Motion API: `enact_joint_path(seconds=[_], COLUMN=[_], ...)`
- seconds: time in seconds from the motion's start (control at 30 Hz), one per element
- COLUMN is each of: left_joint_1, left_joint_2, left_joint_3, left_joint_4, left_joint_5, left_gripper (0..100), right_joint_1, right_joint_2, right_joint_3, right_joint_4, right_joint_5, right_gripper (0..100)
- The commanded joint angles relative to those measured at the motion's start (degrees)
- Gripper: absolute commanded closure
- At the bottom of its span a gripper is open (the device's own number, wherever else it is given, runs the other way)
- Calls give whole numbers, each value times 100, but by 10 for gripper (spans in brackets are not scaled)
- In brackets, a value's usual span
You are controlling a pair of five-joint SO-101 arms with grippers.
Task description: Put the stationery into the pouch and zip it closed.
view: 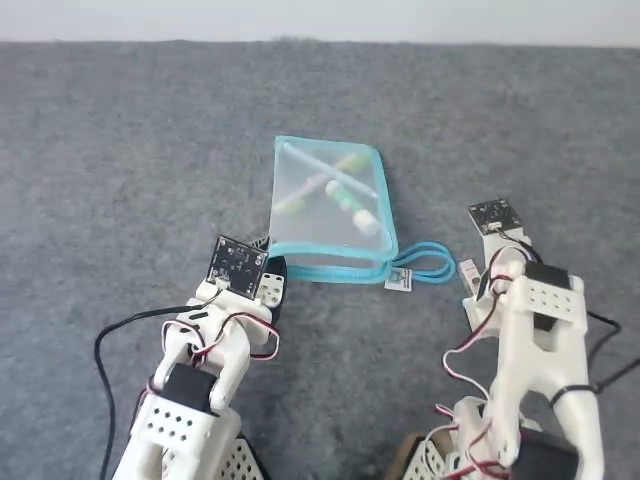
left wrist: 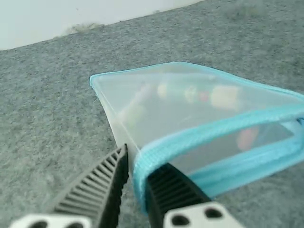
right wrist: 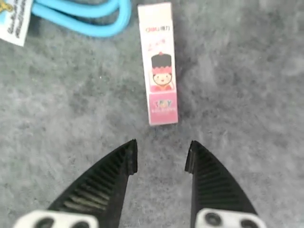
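a: where is the pouch (view: 330, 215) placed?
b: at the centre of the high view, on the grey mat (view: 120, 150). pens (view: 345, 190) are seen through its translucent wall, and its blue loop (view: 425, 262) is laid out toward the right of the frame.
a: how is the left gripper (left wrist: 137, 161) set?
b: its jaws are parted around the pouch's blue zip edge, at the pouch's lower left corner in the high view.
a: and the right gripper (right wrist: 162, 145)?
b: its jaws are parted moderately and nothing is held. a small pink-and-white box (right wrist: 159, 64) is seen flat on the mat just beyond the fingertips, beside the loop, untouched.
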State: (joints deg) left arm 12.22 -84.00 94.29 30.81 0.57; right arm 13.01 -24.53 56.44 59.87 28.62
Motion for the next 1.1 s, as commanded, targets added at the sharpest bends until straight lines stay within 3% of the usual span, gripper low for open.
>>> enact_joint_path(seconds=[0.0,0.3,0.47,0.6,0.9,1.07], left_joint_1=[62,62,62,62,62,62], left_joint_2=[-53,-53,-53,-53,-53,-53], left_joint_3=[-57,-57,-57,-57,-48,-48], left_joint_4=[-9,-9,-9,-9,-18,-9], left_joint_5=[-53,-62,-62,-62,-62,-62], left_gripper=[989,989,989,989,989,989], right_joint_1=[31,48,57,57,22,-31], right_joint_2=[259,998,936,752,-593,-1367], right_joint_3=[-70,-70,-97,-97,-870,-1011], right_joint_4=[-382,-857,-822,-778,910,1358], right_joint_5=[-273,-387,-352,-360,-352,-369], right_gripper=[840,846,986,982,992,988])
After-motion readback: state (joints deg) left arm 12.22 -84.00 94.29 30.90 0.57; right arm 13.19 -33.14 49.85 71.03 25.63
